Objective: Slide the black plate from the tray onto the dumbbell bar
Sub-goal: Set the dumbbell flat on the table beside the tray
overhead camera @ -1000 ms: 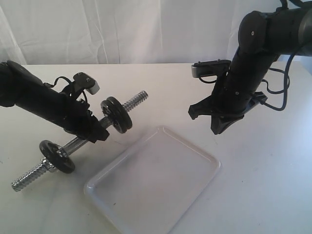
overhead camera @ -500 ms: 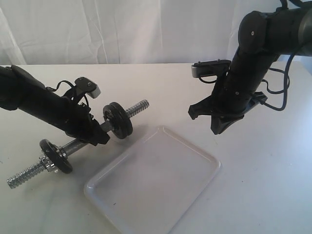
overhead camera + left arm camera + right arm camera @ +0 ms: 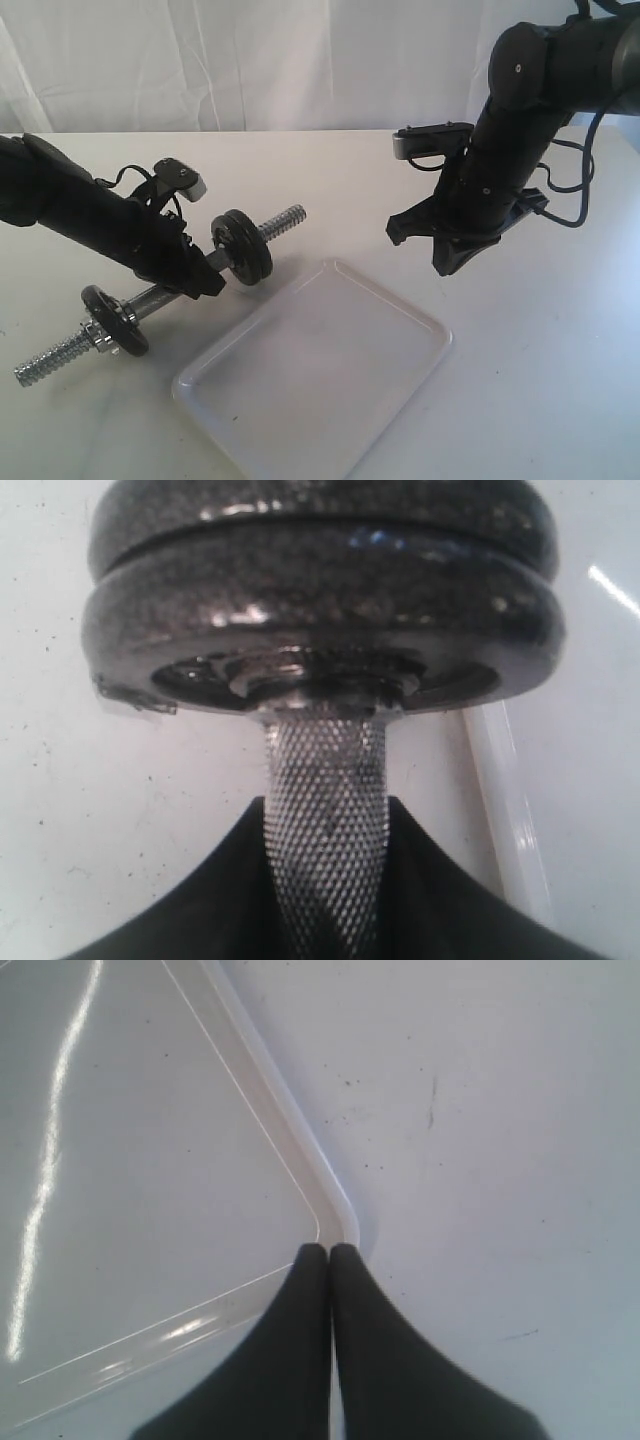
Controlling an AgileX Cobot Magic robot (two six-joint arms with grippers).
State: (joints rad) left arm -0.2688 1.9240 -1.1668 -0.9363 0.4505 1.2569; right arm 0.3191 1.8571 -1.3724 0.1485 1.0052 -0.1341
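Observation:
The dumbbell bar (image 3: 160, 297) is a chrome rod slanting across the left of the table, with threaded ends. My left gripper (image 3: 198, 276) is shut on its knurled middle (image 3: 325, 810), one finger (image 3: 215, 900) on each side. Two black plates (image 3: 243, 247) sit stacked on the bar just beyond the gripper, filling the left wrist view (image 3: 320, 620). A third black plate (image 3: 113, 320) sits near the bar's lower end. The white tray (image 3: 400, 308) holds no plate. My right gripper (image 3: 447, 265) hangs over the table right of the tray, shut and empty (image 3: 328, 1252), by a tray corner (image 3: 335, 1222).
A white cloth backdrop closes off the back of the white table (image 3: 540, 380). Cables (image 3: 575, 190) hang off the right arm. The bar's threaded ends (image 3: 45, 365) reach out past the plates on both sides.
Over the last second the left gripper lowered the bar a little, bringing its far end and the stacked pair of plates down. Nothing has moved in the last half second. The right arm stayed still.

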